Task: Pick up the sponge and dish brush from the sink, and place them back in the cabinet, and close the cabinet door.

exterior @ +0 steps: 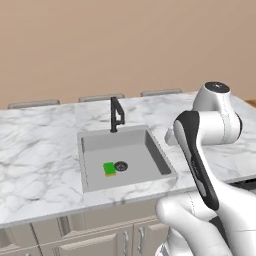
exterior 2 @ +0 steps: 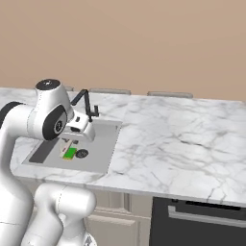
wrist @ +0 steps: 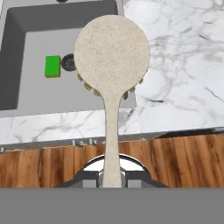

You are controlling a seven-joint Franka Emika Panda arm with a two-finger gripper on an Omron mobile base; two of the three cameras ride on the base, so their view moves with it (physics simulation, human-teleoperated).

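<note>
Gripper (wrist: 112, 179) nearest the hand camera, jaws pinched on the near end of the dish brush (wrist: 112, 57) handle, which is lifted clear over the sink (exterior: 160, 155) edge; head far out from the grip, so likely light, stiff, prone to swing. Sponge (exterior: 109, 168) lies flat in the basin just left of the drain (exterior: 120, 166); probably soft, light; take it across its short sides.

dish brush (wrist: 112, 57) head hiding sink (wrist: 26, 94) corner, bristles mostly hidden
</note>
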